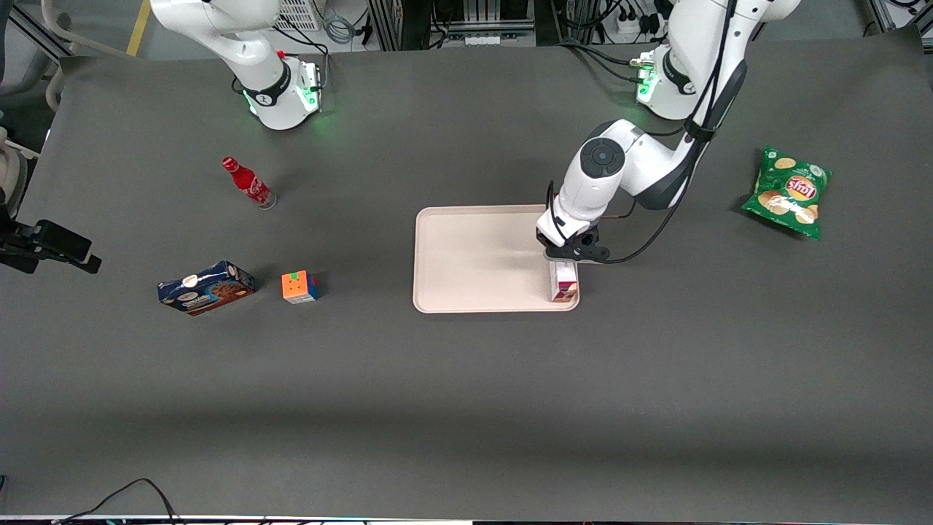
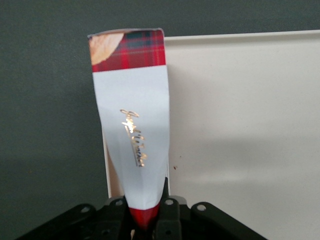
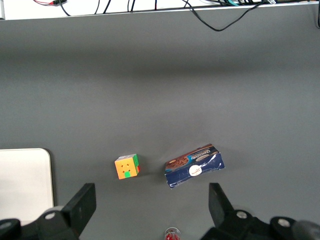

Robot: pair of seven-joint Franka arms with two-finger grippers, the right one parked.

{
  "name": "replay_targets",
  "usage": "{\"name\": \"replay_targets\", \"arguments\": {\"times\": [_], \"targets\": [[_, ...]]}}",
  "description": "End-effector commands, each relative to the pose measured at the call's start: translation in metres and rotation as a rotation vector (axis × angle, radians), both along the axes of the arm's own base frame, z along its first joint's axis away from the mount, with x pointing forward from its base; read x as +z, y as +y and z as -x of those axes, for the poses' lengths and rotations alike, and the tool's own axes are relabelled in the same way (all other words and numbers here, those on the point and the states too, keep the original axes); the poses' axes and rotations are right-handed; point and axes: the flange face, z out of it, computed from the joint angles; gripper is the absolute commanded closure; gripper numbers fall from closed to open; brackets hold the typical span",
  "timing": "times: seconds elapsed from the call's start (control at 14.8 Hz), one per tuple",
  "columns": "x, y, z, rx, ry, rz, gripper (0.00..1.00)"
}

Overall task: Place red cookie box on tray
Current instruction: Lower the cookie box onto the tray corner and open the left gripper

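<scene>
The red cookie box is a slim plaid carton with a white panel. It is held over the edge of the tray that lies toward the working arm's end, near the corner closest to the front camera. My left gripper is directly above it and shut on its end. In the left wrist view the box runs out from between the fingers, along the rim of the tray. I cannot tell whether the box rests on the tray.
Toward the parked arm's end lie a blue cookie box, a colour cube and a red bottle. A green chips bag lies toward the working arm's end. The right wrist view shows the cube and the blue box.
</scene>
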Motion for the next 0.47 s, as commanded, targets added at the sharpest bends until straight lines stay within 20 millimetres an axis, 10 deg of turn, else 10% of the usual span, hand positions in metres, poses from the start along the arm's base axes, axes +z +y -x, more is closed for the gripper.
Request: {"name": "replay_targets", "arguments": {"times": [0.0, 0.14, 0.2, 0.27, 0.41], "targets": [[0.0008, -0.0028, 0.0019, 0.011, -0.016, -0.001, 1.00], [0.0008, -0.0028, 0.0019, 0.011, -0.016, -0.001, 0.88], [0.0013, -0.0031, 0.0014, 0.011, -0.017, 0.000, 0.56], [0.0016, -0.0026, 0.0006, 0.013, -0.019, 0.002, 0.04], [0.0064, -0.0042, 0.0000, 0.013, -0.035, 0.013, 0.00]]}}
